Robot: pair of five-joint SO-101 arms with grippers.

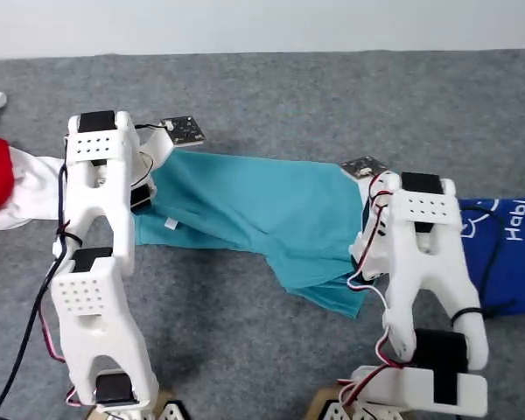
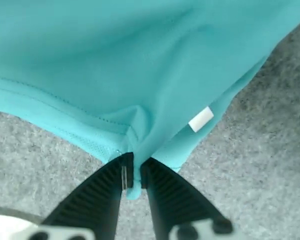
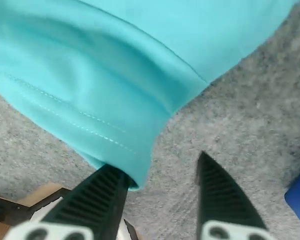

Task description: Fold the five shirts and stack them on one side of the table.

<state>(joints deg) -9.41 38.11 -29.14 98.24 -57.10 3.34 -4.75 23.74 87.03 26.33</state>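
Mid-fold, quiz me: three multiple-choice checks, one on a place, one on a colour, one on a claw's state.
1. Where does the blue shirt lie? A) the table's far edge B) beside the right arm C) between the arms
2. What colour does the left claw hold? A) red B) teal C) white
3. The right claw is: A) open B) shut on cloth C) shut on the blue shirt
Answers: 1 B, it lies by that arm. 2 B, it pinches the teal shirt at its hem. 3 A, its fingers stand apart.

The middle shirt (image 1: pixel 254 206) lies between left shirt (image 1: pixel 31 188) and right shirt (image 1: pixel 507 262).
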